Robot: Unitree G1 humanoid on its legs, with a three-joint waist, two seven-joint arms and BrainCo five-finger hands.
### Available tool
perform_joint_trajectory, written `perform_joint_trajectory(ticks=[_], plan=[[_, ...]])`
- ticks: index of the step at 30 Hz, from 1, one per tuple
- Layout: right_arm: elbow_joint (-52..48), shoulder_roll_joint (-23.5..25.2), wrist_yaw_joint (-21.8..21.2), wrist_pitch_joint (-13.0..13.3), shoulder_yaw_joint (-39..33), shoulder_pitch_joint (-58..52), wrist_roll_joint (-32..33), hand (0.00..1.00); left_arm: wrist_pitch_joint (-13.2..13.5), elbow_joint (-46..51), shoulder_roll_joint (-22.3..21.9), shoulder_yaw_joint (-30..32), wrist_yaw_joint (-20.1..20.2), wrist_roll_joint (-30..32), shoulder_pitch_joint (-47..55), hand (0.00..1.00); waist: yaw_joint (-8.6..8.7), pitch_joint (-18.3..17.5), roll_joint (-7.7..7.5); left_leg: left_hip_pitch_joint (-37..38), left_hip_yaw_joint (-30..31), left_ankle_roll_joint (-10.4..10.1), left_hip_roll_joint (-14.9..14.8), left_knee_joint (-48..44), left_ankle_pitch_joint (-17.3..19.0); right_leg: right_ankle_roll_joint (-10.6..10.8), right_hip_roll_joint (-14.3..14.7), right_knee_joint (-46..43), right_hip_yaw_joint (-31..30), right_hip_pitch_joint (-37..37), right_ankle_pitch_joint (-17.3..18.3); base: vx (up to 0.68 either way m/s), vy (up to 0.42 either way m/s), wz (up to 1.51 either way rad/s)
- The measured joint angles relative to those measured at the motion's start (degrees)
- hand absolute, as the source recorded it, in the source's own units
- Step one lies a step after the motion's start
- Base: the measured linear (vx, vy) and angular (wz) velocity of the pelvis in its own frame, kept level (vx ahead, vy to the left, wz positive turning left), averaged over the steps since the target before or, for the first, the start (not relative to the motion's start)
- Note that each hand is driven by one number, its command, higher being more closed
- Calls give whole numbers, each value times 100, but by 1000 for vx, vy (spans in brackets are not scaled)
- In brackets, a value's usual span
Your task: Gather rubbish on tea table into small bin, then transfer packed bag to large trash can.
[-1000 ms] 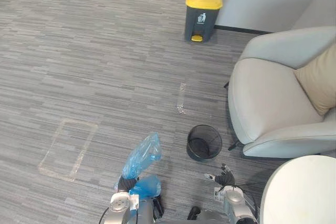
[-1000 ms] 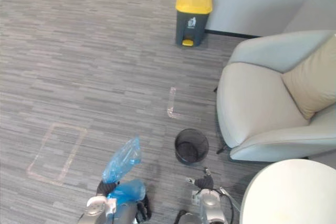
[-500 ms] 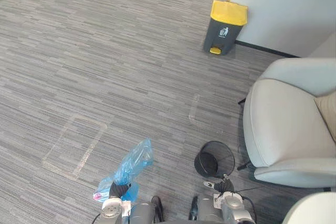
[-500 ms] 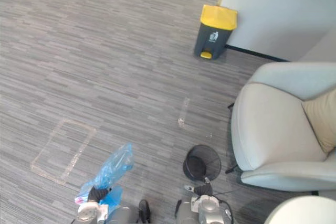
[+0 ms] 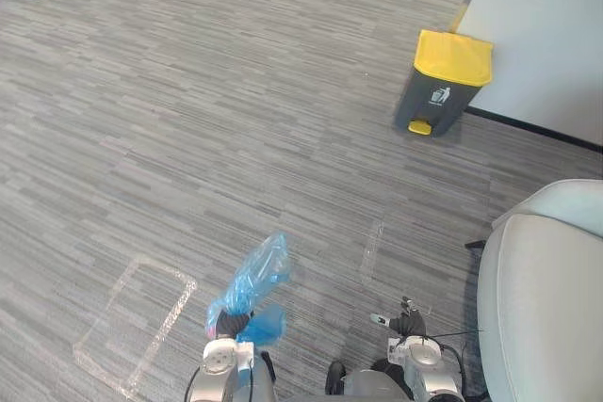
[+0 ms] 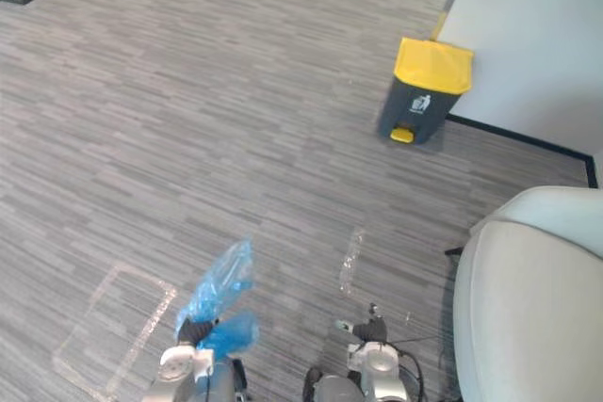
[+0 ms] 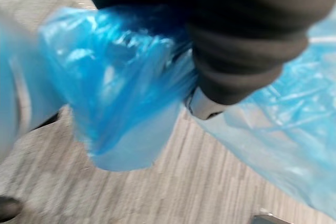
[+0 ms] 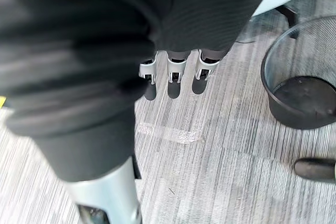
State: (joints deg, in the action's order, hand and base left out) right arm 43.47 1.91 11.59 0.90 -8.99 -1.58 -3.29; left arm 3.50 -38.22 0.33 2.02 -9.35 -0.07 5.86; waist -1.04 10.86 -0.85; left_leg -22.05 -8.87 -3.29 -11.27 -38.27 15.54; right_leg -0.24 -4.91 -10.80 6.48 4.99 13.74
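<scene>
Left hand (image 5: 224, 327), lower centre-left, clenched round neck of blue bag (image 5: 252, 275). Right hand (image 8: 176, 69) relaxed, empty. Yellow-lidded trash can (image 5: 443, 82) upper right: walk there, bag clear of floor; lid likely needs opening first.

Crumpled translucent blue plastic bag (image 5: 252, 275): bunched, held aloft | grey yellow-lidded pedal bin (image 5: 441, 91): upright, shut, well apart | black mesh wastebasket (image 8: 299, 120): upright.
</scene>
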Motion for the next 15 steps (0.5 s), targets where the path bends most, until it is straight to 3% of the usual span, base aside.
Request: perform_joint_trajectory(ticks=[1, 2, 4, 5, 9, 12, 13, 15], plan=[[23, -27, 17, 3, -14, 4, -3, 0, 3, -24, -123, 65, -5, -3, 14, 100, -60, -32, 196, 67, 473, -231, 32, 858, -191, 322, 42, -59, -197, -40, 212, 301, 450, -98], [113, -19, 35, -16, -35, 17, -3, 0, 2, -147, -221, 96, -16, -4, 59, 100, -179, 16, 262, 154, 607, -460, 46, 840, -529, 477, 34, -264, -525, -49, 452, 377, 522, -99], [138, 155, 2, -57, 90, -80, -24, 0, -2, -180, -92, 109, -39, -4, 63, 100, -198, -154, -59, 294, 312, -304, 353, 772, -140, 531, -299, -590, -922, -203, 454, 362, 377, -67], [106, 155, -14, -63, 52, -132, -70, 0, -2, -182, -87, 105, -40, -4, 69, 100, -225, -191, -124, 444, 94, -218, 413, 726, 52, 539, -409, -941, -1095, -324, 427, 317, 270, -66], [15, 155, -34, -49, 46, -143, -122, 0, -10, -174, 113, -86, -48, -3, 247, 100, -196, -226, -158, 1408, -780, 42, 427, 1044, 422, 1059, -606, -3074, -1206, -1301, 91, 390, 245, -97], [63, 141, -30, -66, 15, -150, -129, 0, -15, -248, 179, -176, -48, -7, 146, 100, -83, -216, -150, 2065, -938, 52, 405, 1669, 447, 567, -495, -3845, -240, -2044, 386, 408, 50, -41], [161, 123, -32, -60, 23, -97, -131, 0, -16, -388, 180, -191, -46, -7, 67, 100, -55, -164, -65, 2403, -976, 36, 313, 1956, 436, 303, -331, -3769, 185, -2315, 514, 455, -38, -41], [302, 66, -42, -60, 86, 11, -133, 0, -14, -646, 231, -191, -44, -6, -93, 100, 49, -110, 40, 2844, -990, 8, 179, 2273, 420, 42, 11, -3128, 722, -2768, 484, 591, -79, -28]])
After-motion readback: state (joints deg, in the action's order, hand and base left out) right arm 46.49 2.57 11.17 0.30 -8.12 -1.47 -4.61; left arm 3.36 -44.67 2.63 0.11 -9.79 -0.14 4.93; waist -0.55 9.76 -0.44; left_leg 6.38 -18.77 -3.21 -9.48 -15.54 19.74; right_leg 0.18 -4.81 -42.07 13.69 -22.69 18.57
